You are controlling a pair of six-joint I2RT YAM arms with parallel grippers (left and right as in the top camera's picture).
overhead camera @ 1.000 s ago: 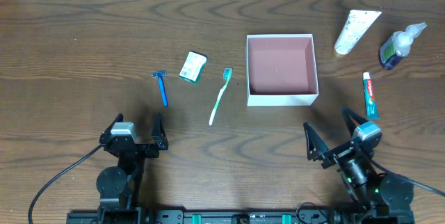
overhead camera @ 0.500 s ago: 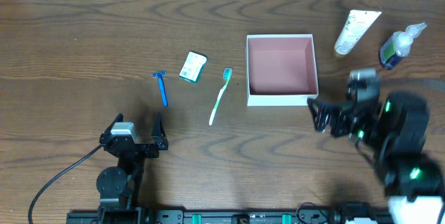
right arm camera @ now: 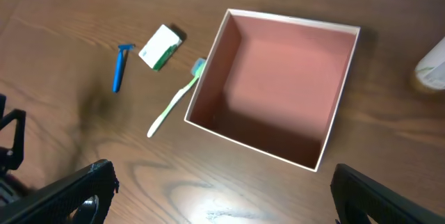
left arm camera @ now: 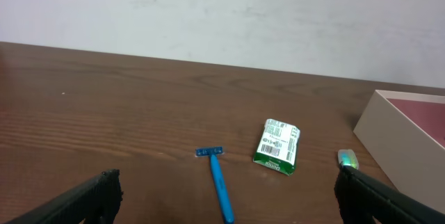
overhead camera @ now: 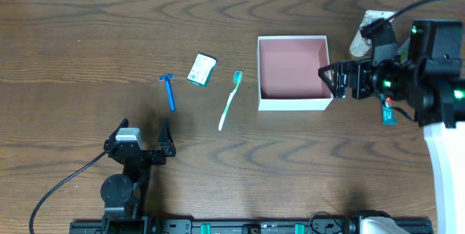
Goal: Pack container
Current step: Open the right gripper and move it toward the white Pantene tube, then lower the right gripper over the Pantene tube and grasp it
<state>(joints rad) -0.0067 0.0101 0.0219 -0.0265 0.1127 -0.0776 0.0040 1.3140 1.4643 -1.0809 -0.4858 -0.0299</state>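
Observation:
The container (overhead camera: 293, 104), a square open box with white walls and a pink inside, sits empty right of centre; it also fills the right wrist view (right arm camera: 285, 78). My right gripper (overhead camera: 340, 80) hovers open just off its right wall, nothing between the fingers (right arm camera: 222, 175). A green-and-white toothbrush (overhead camera: 230, 101), a green floss packet (overhead camera: 201, 69) and a blue razor (overhead camera: 168, 91) lie to the container's left. My left gripper (overhead camera: 142, 134) rests open near the front edge, facing the razor (left arm camera: 217, 175) and the packet (left arm camera: 279, 145).
A white tube (overhead camera: 360, 41) and a toothpaste tube (overhead camera: 389, 112) lie beside the container's right side, both partly covered by my right arm. The tube's end shows at the right wrist view's edge (right arm camera: 432, 67). The table's far edge meets a white wall.
My right arm has risen from its rest at the front right and swung back towards the container's right side, now covering the items there. The left arm has not moved.

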